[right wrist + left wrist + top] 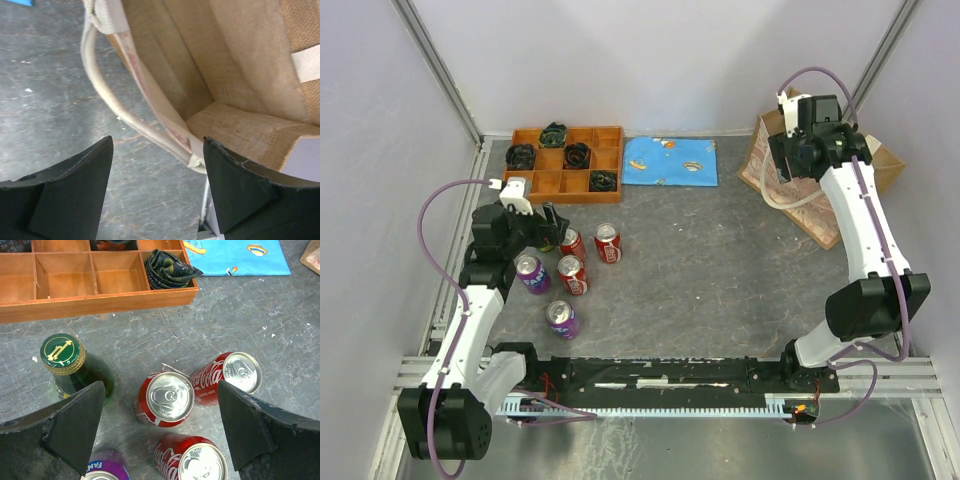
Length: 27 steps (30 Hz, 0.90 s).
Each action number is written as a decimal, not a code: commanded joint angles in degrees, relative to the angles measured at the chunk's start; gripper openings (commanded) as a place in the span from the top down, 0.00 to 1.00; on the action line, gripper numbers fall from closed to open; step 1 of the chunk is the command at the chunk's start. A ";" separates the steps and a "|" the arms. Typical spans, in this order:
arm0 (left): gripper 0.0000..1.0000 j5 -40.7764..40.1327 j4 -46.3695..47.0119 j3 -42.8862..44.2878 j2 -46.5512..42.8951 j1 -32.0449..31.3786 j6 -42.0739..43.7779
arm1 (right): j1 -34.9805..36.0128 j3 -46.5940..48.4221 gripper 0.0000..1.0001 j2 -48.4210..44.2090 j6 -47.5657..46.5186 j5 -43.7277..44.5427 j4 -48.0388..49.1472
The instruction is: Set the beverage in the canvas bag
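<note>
Three red cola cans [573,243] [607,242] [572,274], two purple cans [531,272] [562,318] and a green bottle [62,357] stand at the left of the table. My left gripper [548,232] hangs open over them. In the left wrist view it [160,415] straddles one upright red can [165,397] without touching it. The tan canvas bag [812,218] lies at the far right with its mouth open. My right gripper [782,165] is open and empty above the bag's mouth [225,75], near its off-white strap [125,117].
A wooden compartment tray [565,190] with dark rolled items sits at the far left. A blue printed cloth [670,160] lies beside it. Grey walls close in both sides, and the arms' rail runs along the near edge.
</note>
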 commanded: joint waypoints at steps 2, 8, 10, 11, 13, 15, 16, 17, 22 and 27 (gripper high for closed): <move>0.01 1.81 2.04 0.26 -0.64 -0.57 0.10 | -0.09 -4.32 0.18 -1.44 -8.27 6.10 11.54; 0.01 1.82 1.75 0.41 -0.59 -0.79 0.60 | -0.07 -6.65 0.17 3.77 -12.61 7.09 18.14; 0.01 1.73 1.49 0.65 -0.59 -0.76 0.58 | -0.02 -7.46 0.21 4.96 -13.39 7.03 20.09; 0.01 1.73 1.36 0.83 -0.64 -0.76 0.60 | -0.04 -7.79 0.24 5.23 -13.53 6.37 20.71; 0.01 1.73 1.12 1.26 -0.67 -0.76 0.69 | -0.09 -8.80 0.27 5.11 -13.74 4.93 21.58; 0.01 2.04 1.05 1.69 -0.59 -0.76 0.69 | -0.02 -9.83 0.29 4.89 -13.98 4.69 21.66; 0.01 2.52 0.97 1.90 -0.59 -0.76 0.73 | -0.13 -10.38 0.32 4.69 -14.00 4.60 21.55; 0.01 3.05 1.04 2.13 -0.45 -0.80 0.65 | -0.12 -10.79 0.43 4.38 -13.92 4.24 21.20; 0.01 5.13 1.07 3.88 0.47 -0.85 0.02 | 0.12 -9.48 1.00 1.49 -9.50 1.31 15.08; 0.01 7.12 0.19 7.04 2.14 -1.45 -0.09 | 5.00 -4.65 1.00 -0.79 -1.76 4.50 2.05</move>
